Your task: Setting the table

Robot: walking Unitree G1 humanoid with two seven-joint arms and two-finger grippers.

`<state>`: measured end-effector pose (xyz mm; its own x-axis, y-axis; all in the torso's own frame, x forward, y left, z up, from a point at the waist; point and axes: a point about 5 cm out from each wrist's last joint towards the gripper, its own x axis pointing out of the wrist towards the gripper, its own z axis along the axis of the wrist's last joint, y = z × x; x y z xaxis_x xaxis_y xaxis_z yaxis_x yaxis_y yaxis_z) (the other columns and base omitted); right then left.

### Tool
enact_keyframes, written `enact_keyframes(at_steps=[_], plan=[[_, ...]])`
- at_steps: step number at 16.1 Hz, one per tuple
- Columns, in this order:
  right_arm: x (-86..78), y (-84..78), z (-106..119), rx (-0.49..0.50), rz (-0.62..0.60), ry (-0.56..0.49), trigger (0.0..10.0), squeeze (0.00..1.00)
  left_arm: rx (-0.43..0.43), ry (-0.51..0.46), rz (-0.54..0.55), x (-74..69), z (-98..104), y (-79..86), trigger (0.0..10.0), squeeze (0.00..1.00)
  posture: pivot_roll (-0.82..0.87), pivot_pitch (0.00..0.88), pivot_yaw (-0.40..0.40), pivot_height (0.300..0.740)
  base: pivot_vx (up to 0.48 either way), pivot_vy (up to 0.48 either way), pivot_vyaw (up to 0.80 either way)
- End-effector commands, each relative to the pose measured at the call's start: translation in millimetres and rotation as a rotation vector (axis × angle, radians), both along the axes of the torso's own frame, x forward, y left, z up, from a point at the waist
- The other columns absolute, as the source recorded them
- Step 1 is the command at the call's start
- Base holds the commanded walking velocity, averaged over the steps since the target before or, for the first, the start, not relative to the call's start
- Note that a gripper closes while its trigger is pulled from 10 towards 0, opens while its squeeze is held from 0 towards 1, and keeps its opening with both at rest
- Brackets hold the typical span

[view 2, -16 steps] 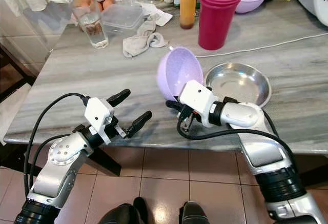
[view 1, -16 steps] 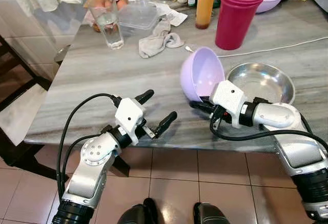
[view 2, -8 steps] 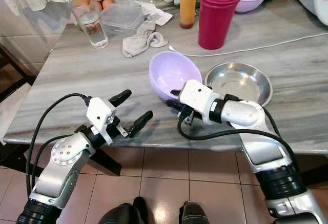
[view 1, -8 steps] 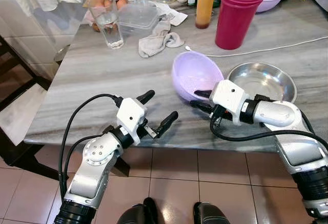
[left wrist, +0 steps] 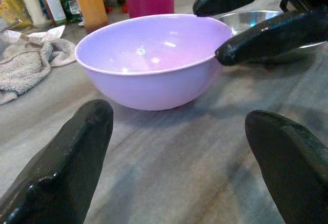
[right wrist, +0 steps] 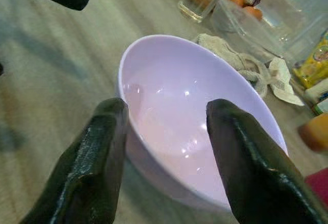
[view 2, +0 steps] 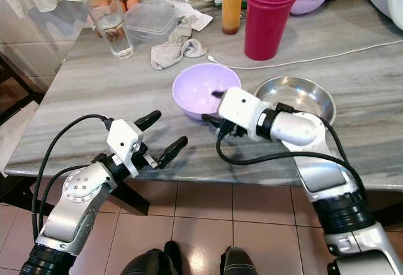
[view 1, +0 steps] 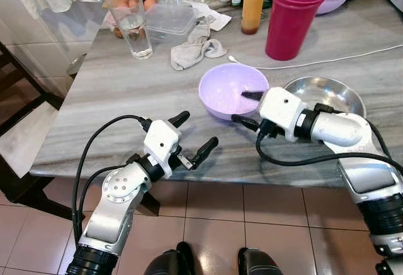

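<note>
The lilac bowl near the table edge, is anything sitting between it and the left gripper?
Nothing visible does. The left gripper hovers open off the table's near edge, and bare tabletop lies between it and the lilac bowl. The right gripper's fingers straddle the bowl's rim on the right side.

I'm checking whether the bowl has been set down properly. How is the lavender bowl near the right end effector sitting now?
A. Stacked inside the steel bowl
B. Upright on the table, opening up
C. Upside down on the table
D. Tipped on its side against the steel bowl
B: the lavender bowl rests upright on the table, beside the steel bowl, its rim between the right end effector fingers.
</note>
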<state>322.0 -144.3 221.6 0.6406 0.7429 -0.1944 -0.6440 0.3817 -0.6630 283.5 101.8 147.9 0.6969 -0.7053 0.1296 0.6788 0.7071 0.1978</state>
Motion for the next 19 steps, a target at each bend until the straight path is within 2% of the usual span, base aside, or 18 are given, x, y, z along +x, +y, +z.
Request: enact_keyframes(at_steps=[1, 5, 6, 8, 10, 11, 13, 16, 17, 19], plan=[[-2.2, 3.4, 11.2, 0.004, 0.018, -0.052, 10.0, 1.00, 0.020, 0.008, 0.010, 0.0, -1.8, 2.4, 10.0, 0.00, -0.30, 0.225, 0.121, 0.740, 0.000, 0.000, 0.00], [-1.4, 0.2, 30.8, 0.030, -0.014, -0.135, 10.0, 1.00, 0.013, -0.006, 0.048, 3.7, 0.2, 4.8, 10.0, 0.00, -0.30, 0.220, 0.117, 0.740, 0.000, 0.000, 0.00], [1.2, -6.0, 45.5, 0.107, -0.114, -0.238, 10.0, 1.00, 0.010, -0.019, 0.072, 5.8, 1.8, 6.0, 10.0, 0.00, -0.30, 0.220, 0.111, 0.740, 0.000, 0.000, 0.00], [3.5, -21.9, 58.5, 0.210, -0.297, -0.374, 10.0, 1.00, -0.002, -0.030, 0.108, 8.0, 3.4, 7.5, 10.0, 0.00, -0.30, 0.222, 0.108, 0.740, 0.000, 0.000, 0.00], [-0.4, -45.0, 56.7, 0.294, -0.494, -0.424, 10.0, 1.00, -0.016, -0.027, 0.114, 8.2, 4.1, 6.7, 10.0, 0.00, -0.31, 0.224, 0.110, 0.740, 0.000, 0.000, 0.00], [-7.7, -60.5, 47.9, 0.340, -0.622, -0.425, 10.0, 1.00, -0.033, -0.021, 0.088, 6.6, 4.6, 3.5, 10.0, 0.00, -0.31, 0.228, 0.112, 0.740, 0.000, 0.000, 0.00], [-14.0, -72.9, 33.1, 0.350, -0.740, -0.392, 10.0, 1.00, -0.046, -0.014, 0.019, 2.0, 4.9, -1.5, 10.0, 0.00, -0.31, 0.228, 0.112, 0.740, 0.000, 0.000, 0.00], [-17.3, -90.3, 16.0, 0.390, -0.893, -0.291, 10.0, 1.00, -0.045, -0.014, -0.041, -0.2, 7.4, -1.7, 10.0, 0.00, -0.33, 0.234, 0.115, 0.740, 0.000, 0.000, 0.00], [-16.0, -95.1, 6.0, 0.407, -0.932, -0.201, 10.0, 1.00, -0.032, -0.012, -0.039, 1.7, 6.5, 1.5, 10.0, 0.00, -0.33, 0.234, 0.115, 0.740, 0.000, 0.000, 0.00], [-15.8, -97.4, 0.5, 0.411, -0.956, -0.150, 10.0, 1.00, -0.028, -0.009, -0.032, 2.7, 5.3, 3.0, 10.0, 0.00, -0.33, 0.235, 0.113, 0.740, 0.000, 0.000, 0.00]])
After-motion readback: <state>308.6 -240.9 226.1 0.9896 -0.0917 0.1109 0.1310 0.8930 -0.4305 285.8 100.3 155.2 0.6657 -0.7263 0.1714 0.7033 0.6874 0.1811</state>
